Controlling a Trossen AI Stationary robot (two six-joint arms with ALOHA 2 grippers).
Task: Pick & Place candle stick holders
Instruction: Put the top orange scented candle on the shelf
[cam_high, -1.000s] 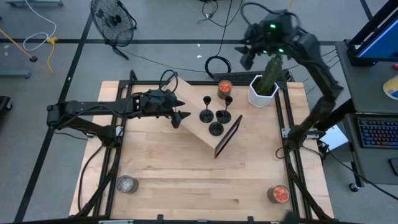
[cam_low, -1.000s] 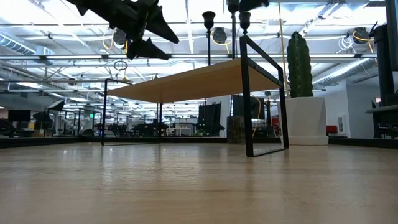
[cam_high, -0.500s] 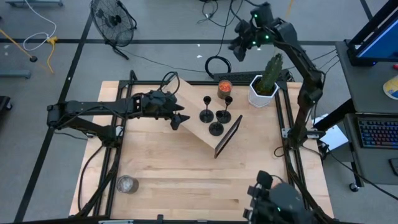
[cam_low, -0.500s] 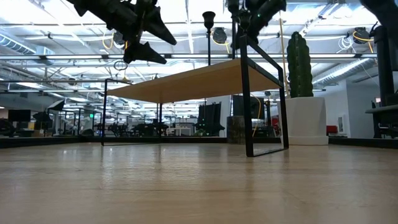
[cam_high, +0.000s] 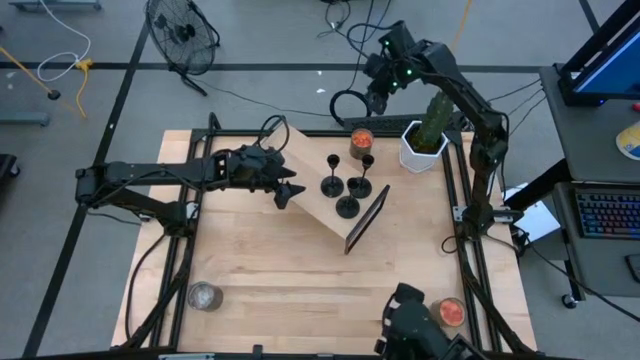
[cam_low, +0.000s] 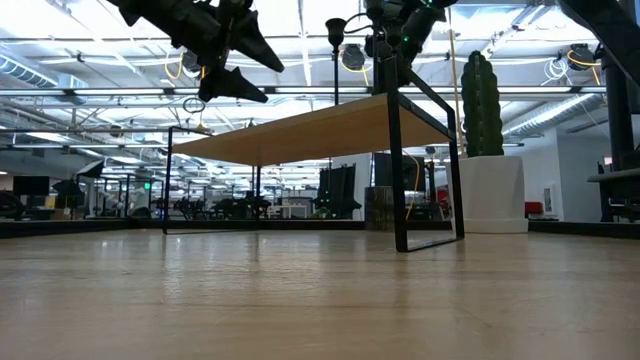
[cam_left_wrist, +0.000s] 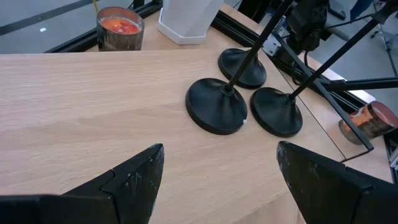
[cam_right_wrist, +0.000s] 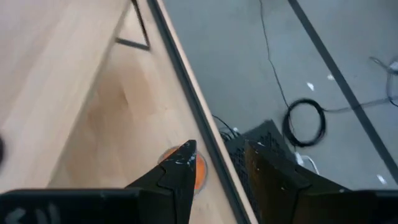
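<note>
Three black candle stick holders (cam_high: 347, 190) stand by their round bases on a raised wooden shelf (cam_high: 320, 215); the left wrist view shows the bases (cam_left_wrist: 216, 106). My left gripper (cam_high: 292, 193) is open and empty over the shelf's left part, its fingers pointing at the holders from the table's left, short of them (cam_left_wrist: 219, 148). My right gripper (cam_high: 376, 95) is open and empty, high over the table's far edge; the right wrist view (cam_right_wrist: 219, 146) shows an orange-filled jar below it. In the low view, both grippers show at the top, left (cam_low: 275, 84) and right (cam_low: 405, 25).
An orange-filled jar (cam_high: 360, 142) and a cactus in a white pot (cam_high: 425, 140) stand at the far edge by the shelf. A silvery jar (cam_high: 204, 296) stands near left and another orange-filled jar (cam_high: 450, 312) near right. A dark shape (cam_high: 410, 335) shows at the near edge.
My right arm has swung and refolded above the far edge, its gripper shifting a little toward the table's left, nearer the holders' tops in the low view. A dark shape has appeared at the table's near edge.
</note>
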